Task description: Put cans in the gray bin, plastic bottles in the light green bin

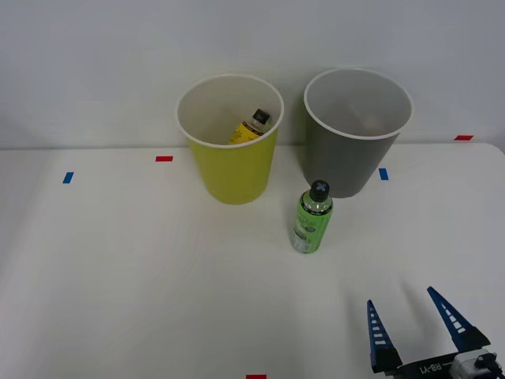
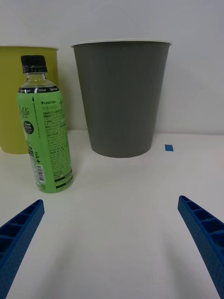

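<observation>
A green-labelled plastic bottle (image 1: 312, 218) (image 2: 45, 133) with a black cap stands upright on the white table, in front of the gap between the two bins. Behind it to the right is the gray bin (image 1: 357, 133) (image 2: 121, 96); to the left is the light green bin (image 1: 230, 142) (image 2: 14, 98), with a yellow-labelled bottle (image 1: 250, 127) lying inside. My right gripper (image 1: 417, 320) (image 2: 109, 233) is open near the table's front edge, to the right of and nearer than the green bottle, holding nothing. No cans are visible.
Small red tape marks (image 1: 164, 159) and blue tape marks (image 1: 383, 174) dot the white table (image 1: 142, 276). A pale wall rises right behind the bins.
</observation>
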